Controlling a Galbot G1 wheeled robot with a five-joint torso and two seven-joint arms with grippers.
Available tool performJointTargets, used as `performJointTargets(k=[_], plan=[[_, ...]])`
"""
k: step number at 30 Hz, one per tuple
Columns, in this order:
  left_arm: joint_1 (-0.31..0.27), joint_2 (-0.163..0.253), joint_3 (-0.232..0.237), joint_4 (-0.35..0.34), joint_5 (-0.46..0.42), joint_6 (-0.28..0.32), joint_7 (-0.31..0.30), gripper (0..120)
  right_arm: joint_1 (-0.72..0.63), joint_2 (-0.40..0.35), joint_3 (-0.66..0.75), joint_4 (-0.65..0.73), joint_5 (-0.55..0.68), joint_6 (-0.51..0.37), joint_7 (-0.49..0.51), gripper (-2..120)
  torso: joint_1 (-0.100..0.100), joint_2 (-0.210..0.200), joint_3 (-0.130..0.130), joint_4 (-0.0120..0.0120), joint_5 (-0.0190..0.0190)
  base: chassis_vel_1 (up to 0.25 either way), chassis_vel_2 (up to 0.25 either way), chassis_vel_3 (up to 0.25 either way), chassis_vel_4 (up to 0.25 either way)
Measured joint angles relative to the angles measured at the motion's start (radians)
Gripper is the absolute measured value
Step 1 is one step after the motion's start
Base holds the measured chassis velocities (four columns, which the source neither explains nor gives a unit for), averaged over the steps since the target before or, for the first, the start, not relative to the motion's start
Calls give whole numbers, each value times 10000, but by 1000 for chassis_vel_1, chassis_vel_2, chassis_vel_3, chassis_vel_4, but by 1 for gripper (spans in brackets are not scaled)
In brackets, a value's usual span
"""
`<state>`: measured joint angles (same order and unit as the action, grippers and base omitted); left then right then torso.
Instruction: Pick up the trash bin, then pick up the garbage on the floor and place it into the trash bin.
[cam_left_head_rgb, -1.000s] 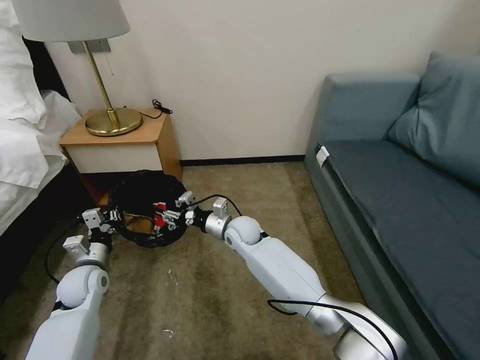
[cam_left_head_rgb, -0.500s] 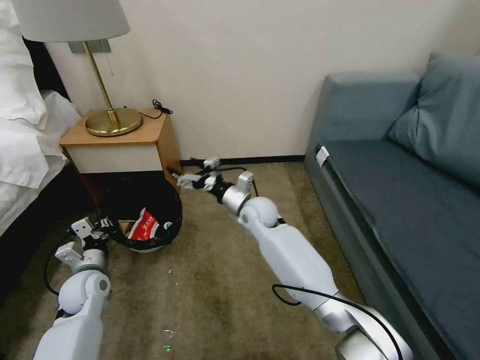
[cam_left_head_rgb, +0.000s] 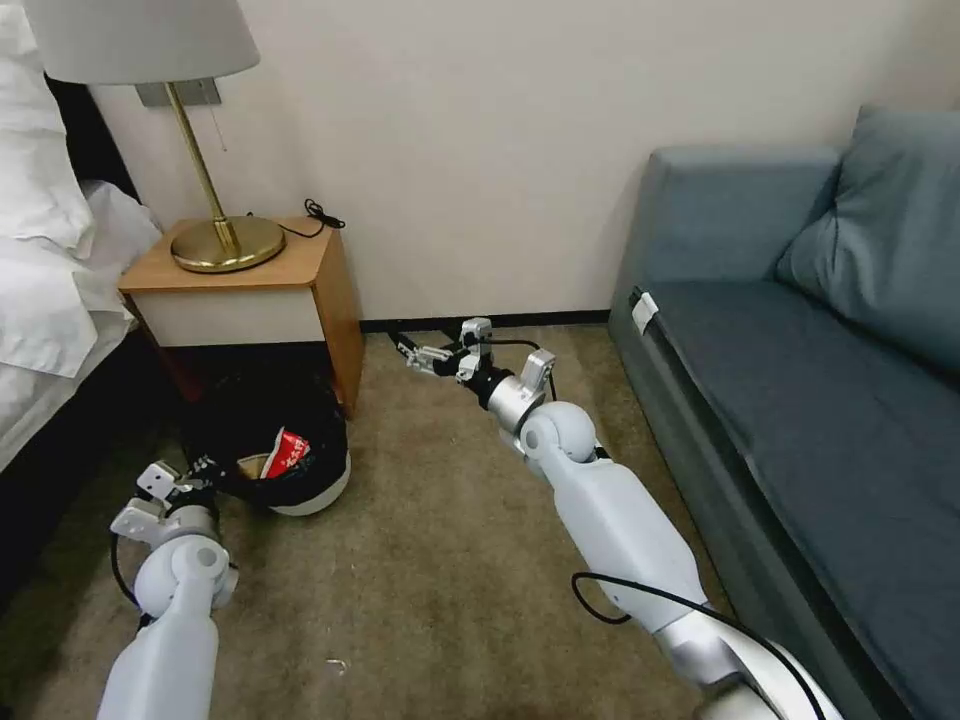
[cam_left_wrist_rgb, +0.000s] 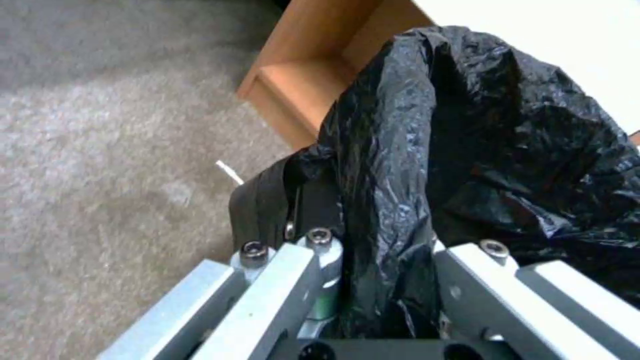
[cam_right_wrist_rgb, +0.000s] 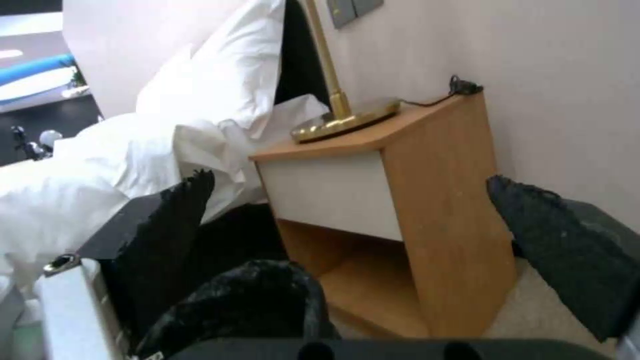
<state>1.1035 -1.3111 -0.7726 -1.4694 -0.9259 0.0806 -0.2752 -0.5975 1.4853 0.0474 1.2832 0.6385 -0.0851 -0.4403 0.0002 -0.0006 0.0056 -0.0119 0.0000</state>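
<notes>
The left gripper (cam_left_head_rgb: 205, 470) is closed on the rim of the trash bin (cam_left_head_rgb: 325, 487), with its fingers pinching the black bag (cam_left_wrist_rgb: 467, 150) that is folded over the edge; the left wrist view shows the bag film squeezed between the two metal fingers. The bin sits low at the floor beside the wooden nightstand (cam_left_head_rgb: 250, 290), tilted a little toward the robot, so its white wall shows at the near side. Inside it lie a red-and-white packet (cam_left_head_rgb: 285, 452) and a piece of brown paper (cam_left_head_rgb: 252, 466).

The right gripper (cam_left_head_rgb: 415, 352) is stretched out above the carpet (cam_left_head_rgb: 450, 560) near the wall, well apart from the bin. Its jaws stand wide open and hold nothing; in the right wrist view the two dark pads (cam_right_wrist_rgb: 567, 245) are far from each other.

The bin looks light and rather stiff, but the bag is thin, soft and slippery, so I think a grip on the film alone could slide. It is better to take hold where the bag and the hard rim are pinched together, as the left gripper seems to do. The litter inside is very light and will shift if the bin tips more.

The packet carries some white characters on red, too small to read. I can read no other writing.
</notes>
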Motion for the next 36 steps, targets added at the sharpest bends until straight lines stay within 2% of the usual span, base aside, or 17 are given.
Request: performJointTargets(k=[4,14,20,24,26,27,29,30,32,33,35,36], plan=[[4,49,7,105,-36,54,-22,4,2,30,-29,-114,-21,35,-63,100,0,0,0,-1,0,0,0,0,0],[21,470,32,298,-230,328,-244,4,-23,145,-63,-390,-49,196,-341,100,0,0,0,-3,-1,0,0,0,0],[166,464,23,251,58,401,-202,27,-66,144,-64,-430,-92,243,-366,100,0,0,0,-2,0,0,0,0,0],[267,510,14,172,139,429,-189,36,-95,144,-73,-433,-178,279,-362,100,0,0,-1,-3,0,0,0,0,0],[463,602,-29,-14,255,473,-191,49,-126,158,-80,-436,-253,340,-319,100,0,0,-1,-2,0,0,0,0,0],[463,602,-29,-14,255,473,-191,49,-126,158,-80,-436,-253,340,-319,100,0,0,-1,-2,0,0,0,0,0],[645,651,-86,-242,511,503,-197,62,-135,187,-84,-431,-278,365,-202,100,0,0,-1,-1,-1,0,0,0,0],[645,651,-86,-242,511,503,-197,62,-135,187,-84,-431,-278,365,-202,100,0,0,-1,-1,-1,0,0,0,0],[800,715,-124,-507,686,565,-221,72,-135,203,-84,-360,-280,365,-118,100,0,0,-1,-2,0,0,0,0,0],[800,715,-124,-507,686,565,-221,72,-135,203,-84,-360,-280,365,-118,100,0,0,-1,-2,0,0,0,0,0],[984,758,-173,-802,1041,645,-229,84,-157,195,-86,-253,-291,348,-63,100,0,0,-1,-2,0,0,0,0,0],[984,758,-173,-802,1041,645,-229,84,-157,195,-86,-253,-291,348,-63,100,0,0,-1,-2,0,0,0,0,0]])
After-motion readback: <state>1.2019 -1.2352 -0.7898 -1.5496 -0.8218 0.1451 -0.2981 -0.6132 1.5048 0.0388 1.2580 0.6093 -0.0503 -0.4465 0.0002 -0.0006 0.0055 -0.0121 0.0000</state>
